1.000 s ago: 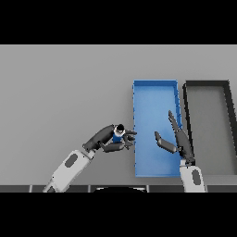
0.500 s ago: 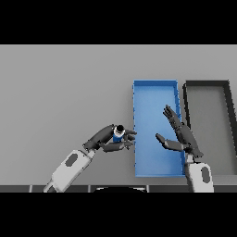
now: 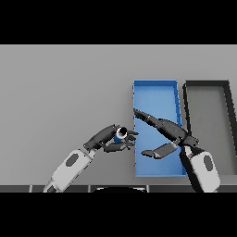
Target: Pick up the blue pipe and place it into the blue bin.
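Your left hand (image 3: 107, 141) was curled around the blue pipe (image 3: 121, 134), fingers above and thumb below, so the pipe sat inside the curled hand, short of the fingertips, with its pale round end showing. That hand and the pipe were just beside the left wall of the blue bin (image 3: 155, 88), the fingertips reaching roughly to its edge; whether the pipe was raised clear of the grey table (image 3: 60, 88) you probably could not tell from this view. Your right hand (image 3: 167, 134) was spread loose and held nothing, its fingers stretched out over the bin's floor toward the left hand, thumb apart below them. Beyond the right hand, on its far side, stood a dark bin (image 3: 207, 84), beside the blue one.
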